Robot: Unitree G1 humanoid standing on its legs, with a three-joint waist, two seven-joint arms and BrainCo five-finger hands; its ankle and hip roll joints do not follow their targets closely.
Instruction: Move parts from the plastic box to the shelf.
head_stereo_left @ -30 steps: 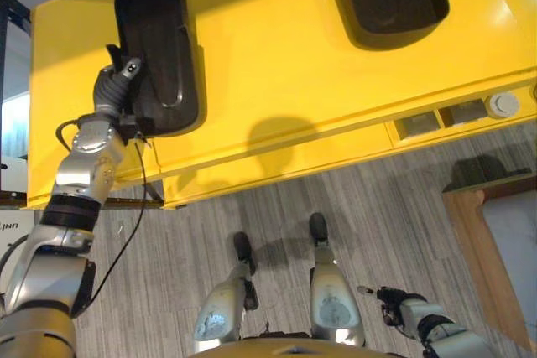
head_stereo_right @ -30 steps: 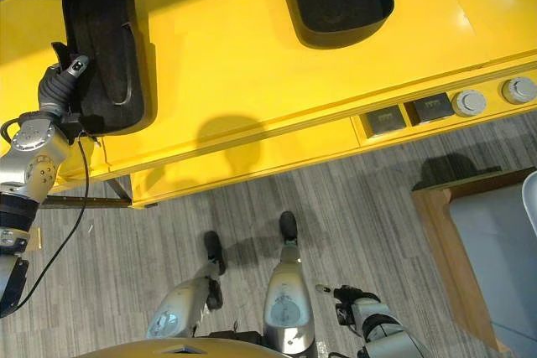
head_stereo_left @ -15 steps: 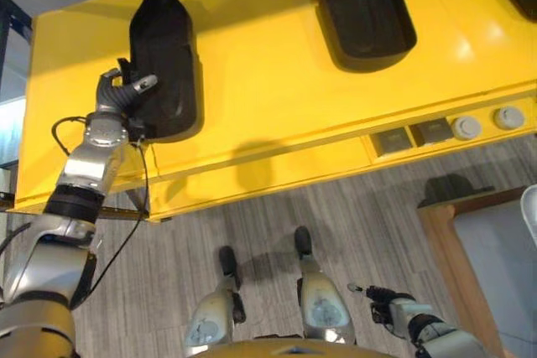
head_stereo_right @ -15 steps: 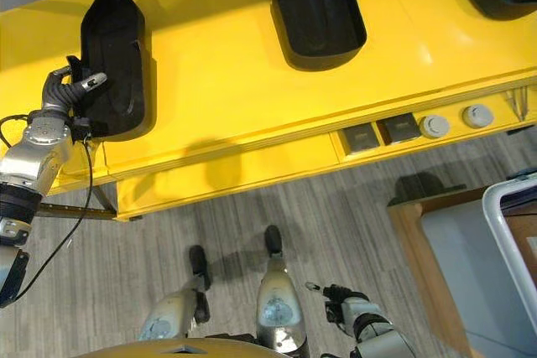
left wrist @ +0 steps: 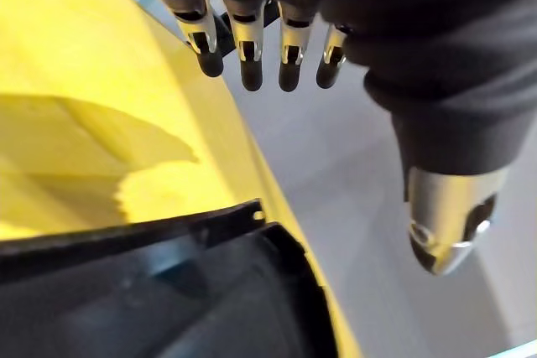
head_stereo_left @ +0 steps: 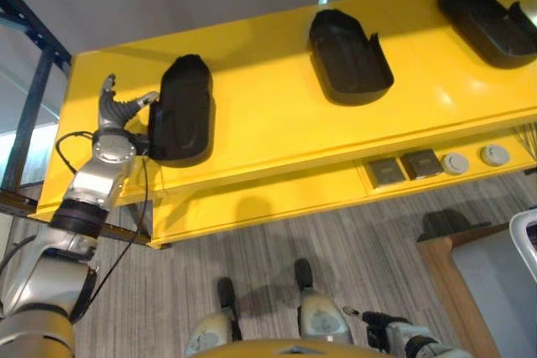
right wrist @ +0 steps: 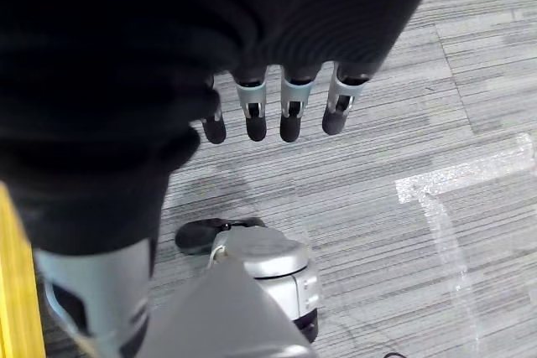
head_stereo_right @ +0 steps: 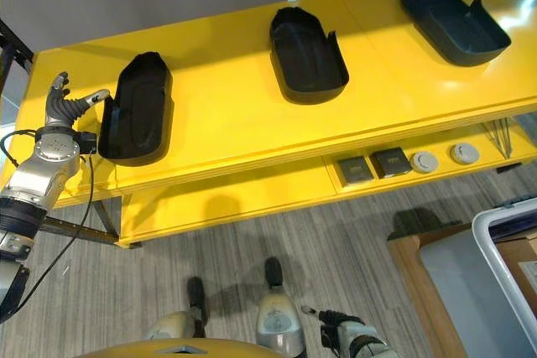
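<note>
Three black moulded parts lie on the yellow shelf (head_stereo_left: 277,132): a left one (head_stereo_left: 180,111), a middle one (head_stereo_left: 348,56) and a right one (head_stereo_left: 487,23). My left hand (head_stereo_left: 117,111) is just beside the left part's outer edge, open, fingers straight and pointing up, thumb reaching toward the part's rim. In the left wrist view the fingers (left wrist: 252,64) hold nothing, and the part's rim (left wrist: 168,236) shows past them. My right hand (head_stereo_right: 336,324) hangs low over the floor, open and holding nothing, its fingers (right wrist: 289,115) straight.
Sockets and round knobs (head_stereo_right: 403,161) sit on the lower shelf. A white plastic box (head_stereo_right: 503,228) on a wooden-framed stand (head_stereo_right: 428,282) is at the lower right. A dark rack post (head_stereo_left: 29,90) stands left of the shelf.
The camera has tilted up, bringing more of the shelf into view. My left hand has let go of the left part, opened its fingers and drawn slightly off its edge.
</note>
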